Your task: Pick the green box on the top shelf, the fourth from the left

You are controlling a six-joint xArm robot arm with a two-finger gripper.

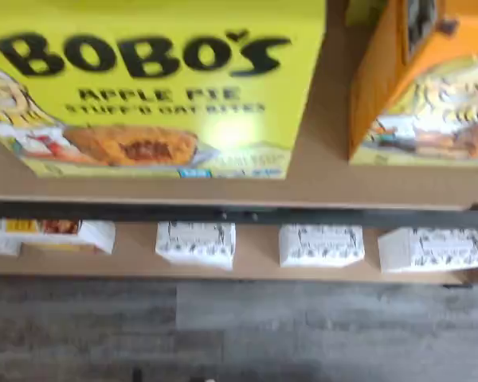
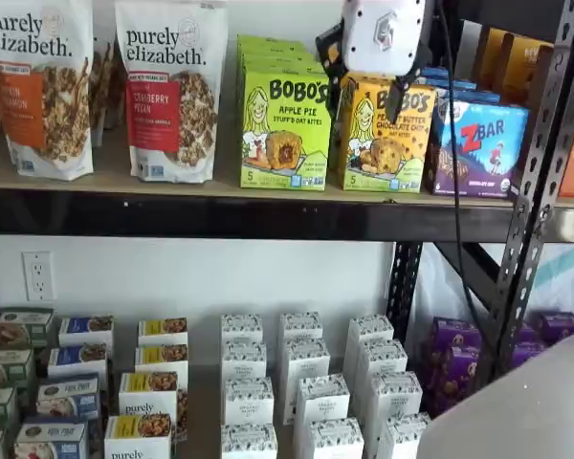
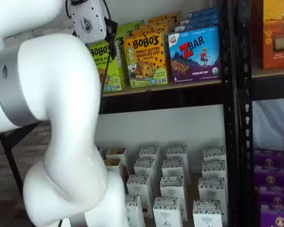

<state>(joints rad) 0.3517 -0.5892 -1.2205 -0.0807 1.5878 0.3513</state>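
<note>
The green box (image 2: 284, 129) stood upright at the front of the top shelf (image 2: 220, 212), between the cranberry pecan granola bag (image 2: 170, 91) and the yellow-orange box (image 2: 385, 134). The gripper (image 2: 383, 33) hovered before them, nothing held; I couldn't tell its fingers' gap by eye. An approach, I judged: next, line up on the green carton.

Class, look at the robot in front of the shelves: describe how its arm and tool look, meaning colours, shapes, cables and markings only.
The arm is thick, rounded and glossy white, with a grey metallic band at one joint. The tool has a white, boxy, rounded body bearing a small grey hexagonal emblem, with black parts below it. A black cable hangs beside it.
</note>
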